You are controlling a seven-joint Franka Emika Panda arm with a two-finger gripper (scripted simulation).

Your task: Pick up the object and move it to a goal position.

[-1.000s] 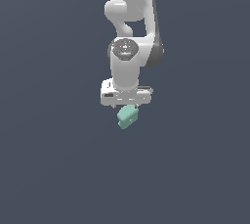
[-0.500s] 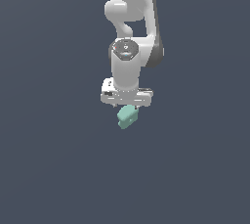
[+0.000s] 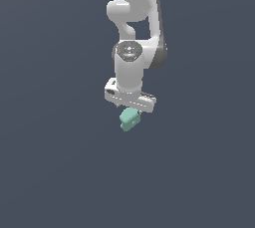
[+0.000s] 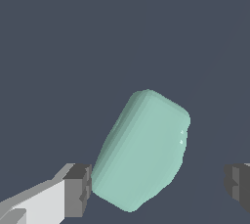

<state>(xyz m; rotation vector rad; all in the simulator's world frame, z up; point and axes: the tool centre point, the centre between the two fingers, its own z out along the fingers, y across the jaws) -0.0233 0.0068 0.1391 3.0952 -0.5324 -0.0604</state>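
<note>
1. Now the white robot arm (image 3: 133, 33) hangs down over a plain dark grey floor (image 3: 55, 162); its gripper (image 3: 129, 109) points down.
2. Just under it sits the small mint-green blocky piece with rounded edges (image 3: 129, 119); it is tilted.
3. Up close, one dark finger pad (image 4: 78, 190) touches the piece (image 4: 142, 149); the other pad (image 4: 238, 185) stands apart, so the gripper is not squeezed onto it.

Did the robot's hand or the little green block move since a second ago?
The hand turned a little about its own axis: its crossbar now slants down toward the exterior view's right, where it sat nearly level a second ago. It has not taken hold of the mint-green block; in the wrist view one finger sits at the block's edge and the other stands apart. The block stayed where it was, just below the hand.
</note>
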